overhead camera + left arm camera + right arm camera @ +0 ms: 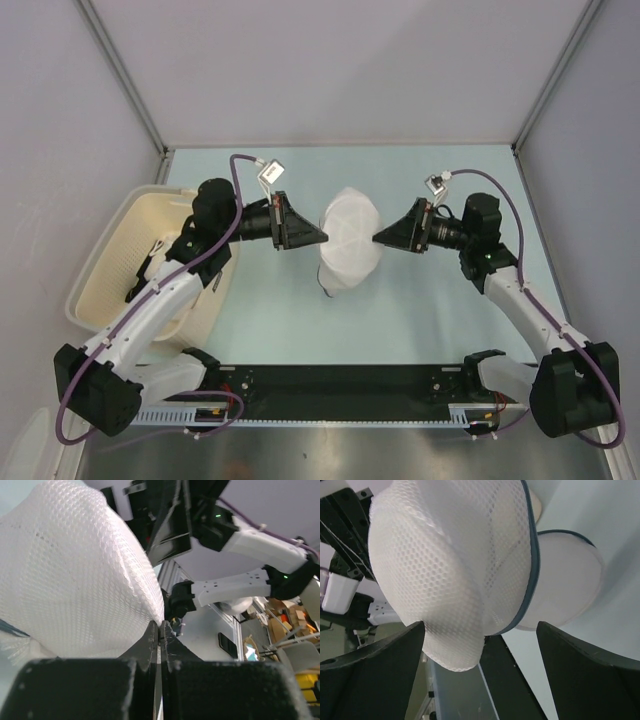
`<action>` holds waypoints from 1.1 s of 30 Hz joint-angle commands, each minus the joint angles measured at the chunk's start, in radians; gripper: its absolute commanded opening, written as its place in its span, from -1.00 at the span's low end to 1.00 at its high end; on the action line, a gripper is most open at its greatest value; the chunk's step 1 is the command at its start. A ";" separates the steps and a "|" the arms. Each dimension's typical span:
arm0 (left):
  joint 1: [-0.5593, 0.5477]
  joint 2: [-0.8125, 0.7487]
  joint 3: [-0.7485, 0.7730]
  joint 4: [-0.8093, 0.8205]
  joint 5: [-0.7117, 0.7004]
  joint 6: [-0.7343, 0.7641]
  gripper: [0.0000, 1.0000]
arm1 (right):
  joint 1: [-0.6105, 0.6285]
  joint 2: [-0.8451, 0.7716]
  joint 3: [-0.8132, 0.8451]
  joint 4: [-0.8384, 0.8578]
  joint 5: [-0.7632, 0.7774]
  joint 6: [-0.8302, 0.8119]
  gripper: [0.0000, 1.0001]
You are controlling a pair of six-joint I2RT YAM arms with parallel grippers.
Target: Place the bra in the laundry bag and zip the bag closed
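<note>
The laundry bag (350, 245), a round pouch of white mesh, hangs bunched up in the air over the table's middle between both grippers. My left gripper (324, 237) touches its left edge. In the left wrist view the left gripper (160, 626) is shut, pinching the mesh (75, 580) at its tips. My right gripper (376, 238) is at the bag's right edge. The right gripper (480, 647) is open wide, and the mesh bulge (435, 580) hangs between its fingers. A grey rim (532, 570) runs down the bag. Past it is a smooth white dome (565, 585); I cannot tell whether it is the bra.
A large cream slotted basket (110, 255) sits at the left, under the left arm. A black rail (340, 385) runs along the near edge between the arm bases. Grey walls close in the table at the back and both sides.
</note>
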 commanded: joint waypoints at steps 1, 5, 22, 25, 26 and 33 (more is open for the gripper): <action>-0.007 -0.016 -0.006 0.169 0.157 -0.065 -1.00 | 0.000 -0.015 -0.089 0.277 -0.152 0.110 0.99; -0.006 -0.016 -0.008 0.181 0.176 -0.075 -1.00 | 0.042 -0.001 -0.110 0.562 -0.166 0.288 0.99; -0.013 -0.007 0.123 -0.493 -0.576 0.198 0.46 | -0.031 0.016 0.381 -0.873 0.559 -0.428 -1.00; -0.013 -0.036 0.094 -0.498 -0.605 0.173 0.43 | 0.101 0.107 0.501 -1.022 0.859 -0.472 -1.00; -0.012 -0.048 0.089 -0.503 -0.613 0.167 0.42 | 0.135 0.137 0.519 -1.051 0.941 -0.463 -1.00; -0.012 -0.128 0.057 -0.605 -0.778 0.095 0.38 | 0.537 0.518 0.734 -1.186 1.372 -0.380 -0.44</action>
